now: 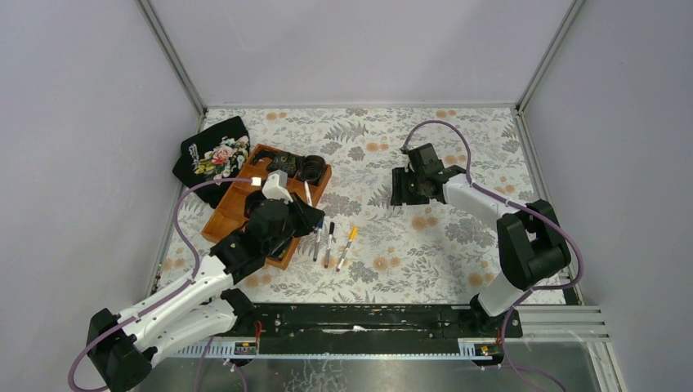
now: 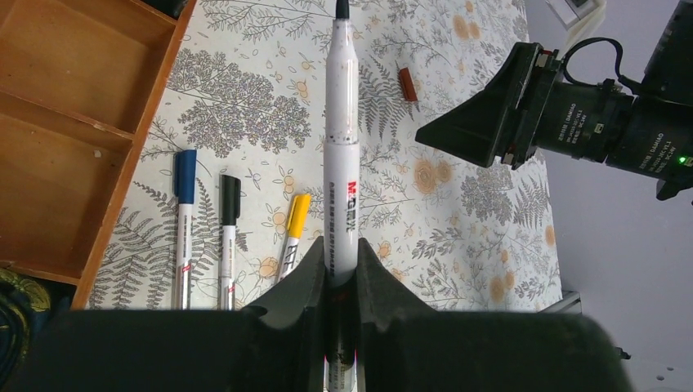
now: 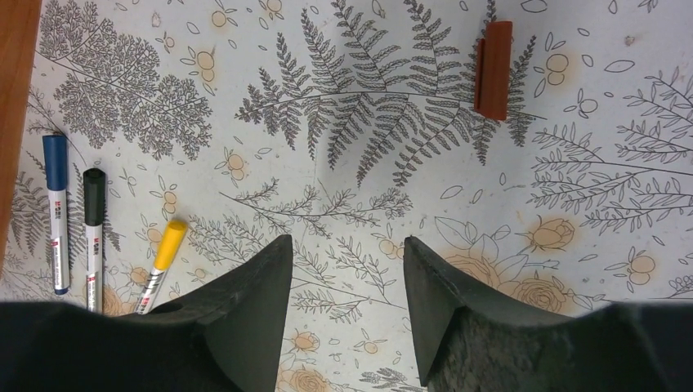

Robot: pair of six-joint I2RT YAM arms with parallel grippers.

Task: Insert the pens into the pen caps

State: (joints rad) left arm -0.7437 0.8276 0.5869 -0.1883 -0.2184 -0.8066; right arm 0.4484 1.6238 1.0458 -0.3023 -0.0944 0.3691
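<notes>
Top view: three capped pens lie on the tabletop beside the tray; the right claw hangs well apart from them.

Left wrist view: the left claw is clamped on a white pen, with a red cap lying beyond.

Right wrist view: the right claw's jaws stand apart, empty, above the tabletop, with the red cap ahead.

The table, covered with a fern and flower print, is carrying a wooden tray and a black embroidered cloth on its left part. Just beside the tray, a blue-capped pen, a black-capped pen and a yellow-capped pen are lying side by side. A red cap is lying well apart from them.
</notes>
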